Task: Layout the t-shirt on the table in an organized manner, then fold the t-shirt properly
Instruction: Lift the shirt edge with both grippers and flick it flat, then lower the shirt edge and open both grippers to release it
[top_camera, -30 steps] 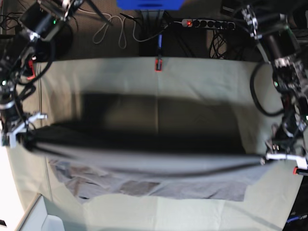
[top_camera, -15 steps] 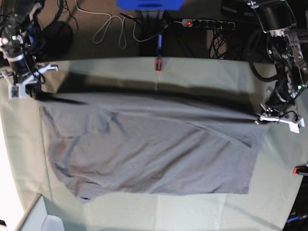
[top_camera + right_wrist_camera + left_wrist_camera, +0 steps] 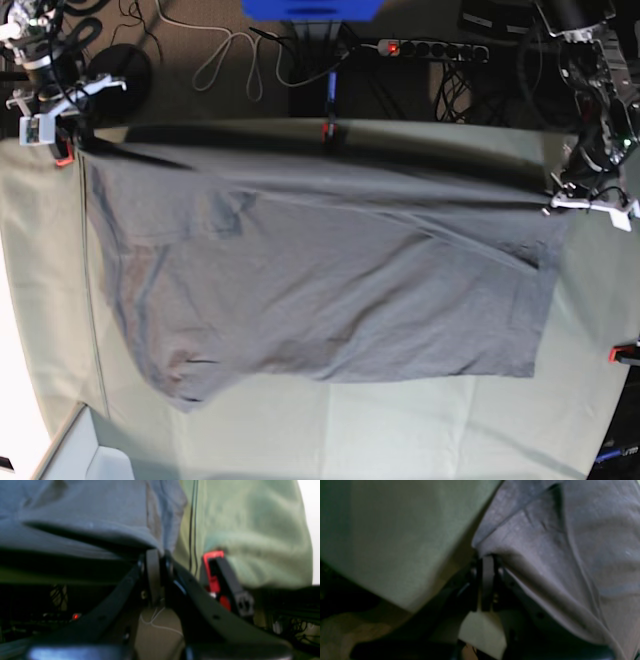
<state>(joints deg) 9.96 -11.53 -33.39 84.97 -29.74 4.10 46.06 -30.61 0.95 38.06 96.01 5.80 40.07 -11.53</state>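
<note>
The t-shirt (image 3: pixel 320 280) lay spread across the tabletop (image 3: pixel 330 440), each far corner pinched between closed fingers (image 3: pixel 476 580) of the left gripper (image 3: pixel 590 205) and right gripper (image 3: pixel 45 110). Soft, light cloth; best held at corners.

Black arms, looped cables, white-tipped left claw (image 3: pixel 590 207)
</note>
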